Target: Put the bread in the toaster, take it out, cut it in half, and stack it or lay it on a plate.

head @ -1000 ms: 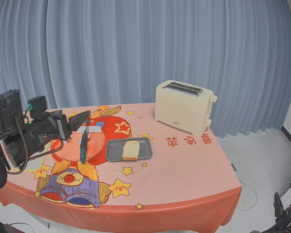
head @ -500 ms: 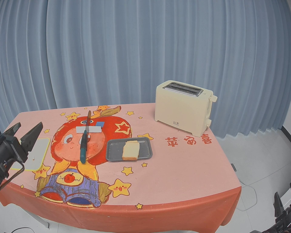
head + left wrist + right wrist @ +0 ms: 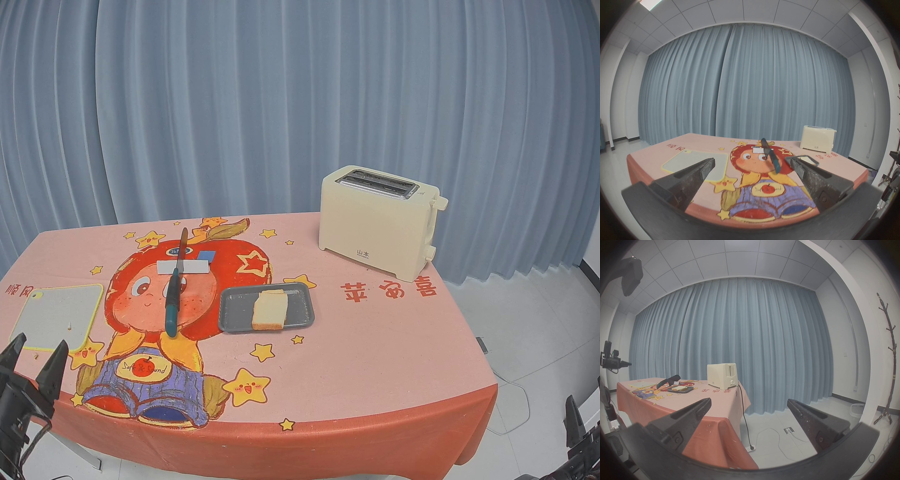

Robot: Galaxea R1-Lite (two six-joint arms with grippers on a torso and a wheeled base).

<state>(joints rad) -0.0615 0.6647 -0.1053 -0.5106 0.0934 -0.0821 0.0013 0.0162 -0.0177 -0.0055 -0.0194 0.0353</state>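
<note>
A slice of bread [image 3: 270,309] lies on a grey tray [image 3: 234,312] in the middle of the table. The cream toaster [image 3: 375,222] stands at the back right with both slots empty. My left gripper [image 3: 34,357] hangs open and empty off the table's near left corner, far from the bread. In the left wrist view the left gripper [image 3: 750,162] faces the table, with the knife [image 3: 770,157] and toaster [image 3: 817,138] beyond it. My right gripper [image 3: 748,402] is open and empty, low beside the table's right end, looking towards the toaster [image 3: 722,376].
A knife [image 3: 173,294] with a teal handle lies left of the tray, its blade propped on a small white block [image 3: 194,267]. A pale cutting board [image 3: 56,315] lies at the table's left. A cable [image 3: 745,418] hangs from the table's right end to a floor socket.
My left arm has drawn back from above the knife, down and towards the near left corner of the table, its gripper open throughout. Bread, knife and toaster have stayed put.
</note>
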